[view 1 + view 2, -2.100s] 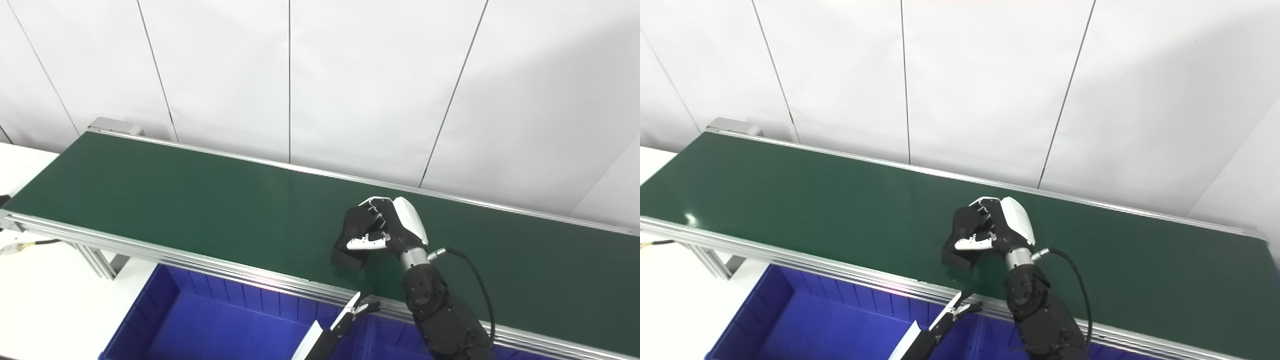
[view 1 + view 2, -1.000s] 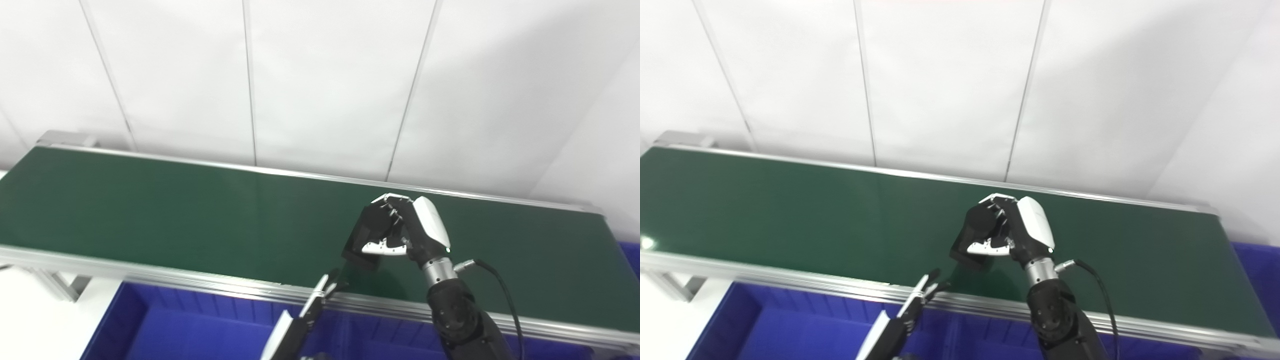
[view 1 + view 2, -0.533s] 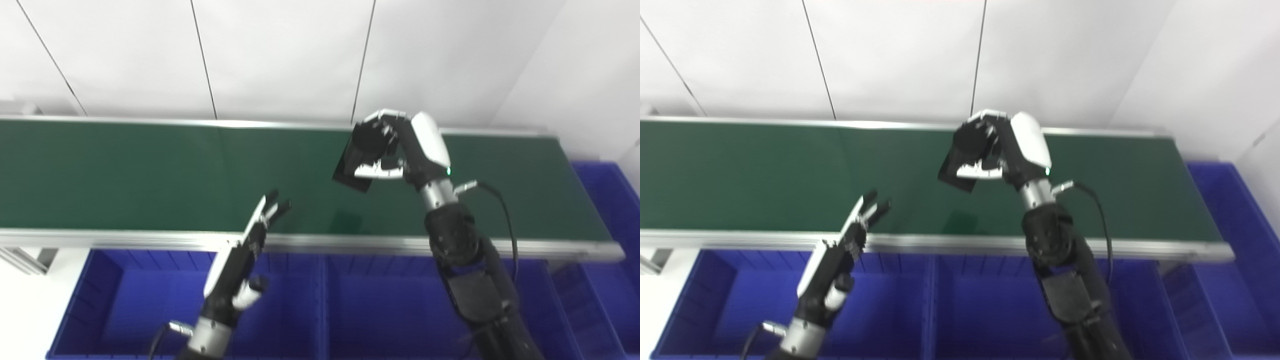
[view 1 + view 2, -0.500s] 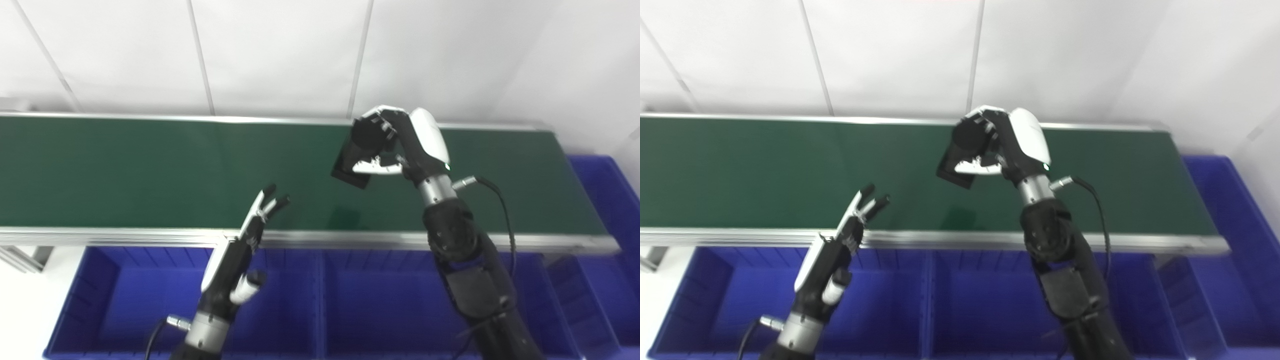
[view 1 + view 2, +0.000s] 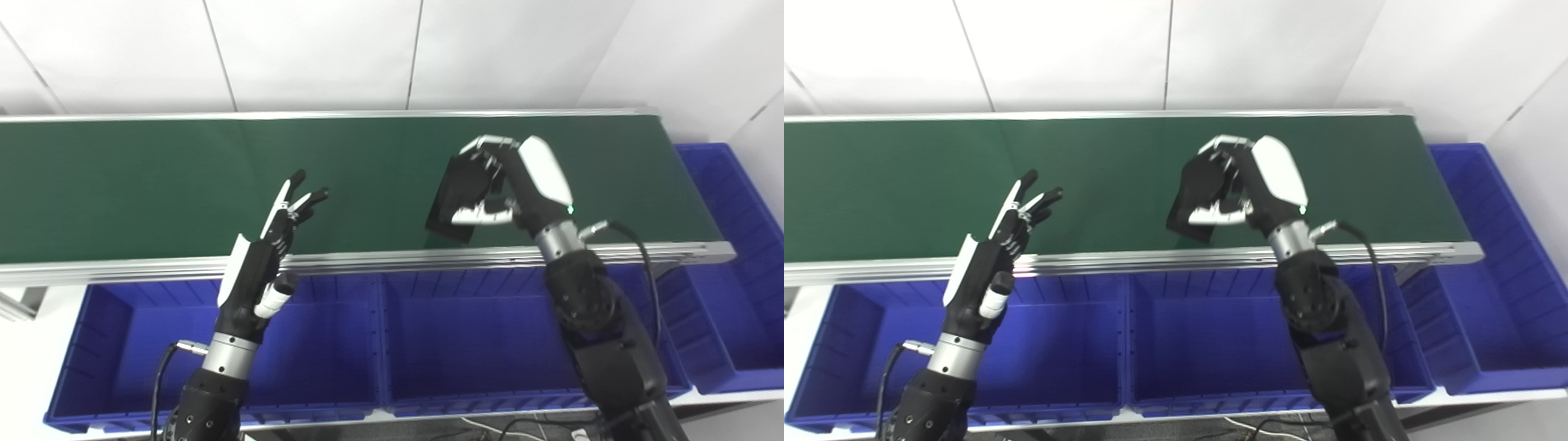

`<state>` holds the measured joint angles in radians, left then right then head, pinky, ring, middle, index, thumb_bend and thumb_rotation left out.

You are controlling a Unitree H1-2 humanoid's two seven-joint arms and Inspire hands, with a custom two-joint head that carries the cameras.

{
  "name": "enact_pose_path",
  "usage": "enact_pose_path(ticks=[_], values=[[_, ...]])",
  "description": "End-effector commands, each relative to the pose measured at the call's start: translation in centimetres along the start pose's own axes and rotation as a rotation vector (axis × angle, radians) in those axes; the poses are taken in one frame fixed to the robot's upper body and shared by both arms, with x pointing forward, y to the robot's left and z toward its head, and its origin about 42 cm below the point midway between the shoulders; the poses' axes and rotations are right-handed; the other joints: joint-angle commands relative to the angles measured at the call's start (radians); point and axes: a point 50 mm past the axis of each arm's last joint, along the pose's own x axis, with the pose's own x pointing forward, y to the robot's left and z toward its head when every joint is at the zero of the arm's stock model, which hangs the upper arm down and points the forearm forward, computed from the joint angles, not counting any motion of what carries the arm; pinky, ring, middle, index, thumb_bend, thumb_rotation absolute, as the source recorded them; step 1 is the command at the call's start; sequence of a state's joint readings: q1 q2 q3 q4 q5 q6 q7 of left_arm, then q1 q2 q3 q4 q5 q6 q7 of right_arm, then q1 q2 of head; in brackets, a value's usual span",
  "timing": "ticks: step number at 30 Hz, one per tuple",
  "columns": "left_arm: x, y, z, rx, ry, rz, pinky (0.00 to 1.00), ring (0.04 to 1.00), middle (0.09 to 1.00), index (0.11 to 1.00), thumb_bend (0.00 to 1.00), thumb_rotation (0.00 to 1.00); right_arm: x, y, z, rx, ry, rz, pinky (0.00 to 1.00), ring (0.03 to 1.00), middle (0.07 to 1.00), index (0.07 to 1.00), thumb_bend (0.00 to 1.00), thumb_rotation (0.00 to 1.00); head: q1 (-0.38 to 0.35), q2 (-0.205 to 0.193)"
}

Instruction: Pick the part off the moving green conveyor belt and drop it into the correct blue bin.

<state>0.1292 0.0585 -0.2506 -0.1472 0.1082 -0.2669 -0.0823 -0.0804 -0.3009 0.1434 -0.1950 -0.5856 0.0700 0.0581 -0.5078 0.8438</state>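
Left eye view: right hand [image 5: 508, 184] closed round flat black part [image 5: 456, 199] above green conveyor belt [image 5: 153, 177] near edge, looks light, stiff, thin-edged, pinch across faces; left hand [image 5: 269, 257] open, empty, over blue bin [image 5: 122, 343].

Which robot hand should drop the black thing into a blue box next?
The right hand, probably. It already holds the black part, just past the belt's near edge from the middle bin. The left hand is open and holds nothing.
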Motion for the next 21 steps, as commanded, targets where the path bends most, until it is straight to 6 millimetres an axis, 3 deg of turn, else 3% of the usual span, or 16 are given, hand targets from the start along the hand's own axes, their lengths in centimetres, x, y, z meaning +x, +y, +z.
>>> enact_pose_path(ticks=[1,9,21], values=[[0.6,0.0,0.7,0.006,-0.054,0.0,0.92,0.92,0.876,1.0,0.81,1.0,-0.7,-1.1,0.7,-0.031,-0.07,-0.021,0.24,0.302,0.406,0.526,0.52,0.0,0.001,0.001],[0.2,-0.2,0.5,0.003,-0.043,-0.007,0.91,0.913,0.881,1.0,0.81,1.0,-4.8,0.6,0.1,-0.027,-0.045,0.087,0.25,0.303,0.408,0.523,0.52,0.0,0.025,-0.025],[0.2,-0.1,0.4,0.008,-0.046,-0.001,0.91,0.902,0.869,1.0,0.79,1.0,-6.4,5.0,-0.9,-0.064,-0.064,0.208,0.26,0.3,0.394,0.515,0.52,0.0,0.028,-0.023]])
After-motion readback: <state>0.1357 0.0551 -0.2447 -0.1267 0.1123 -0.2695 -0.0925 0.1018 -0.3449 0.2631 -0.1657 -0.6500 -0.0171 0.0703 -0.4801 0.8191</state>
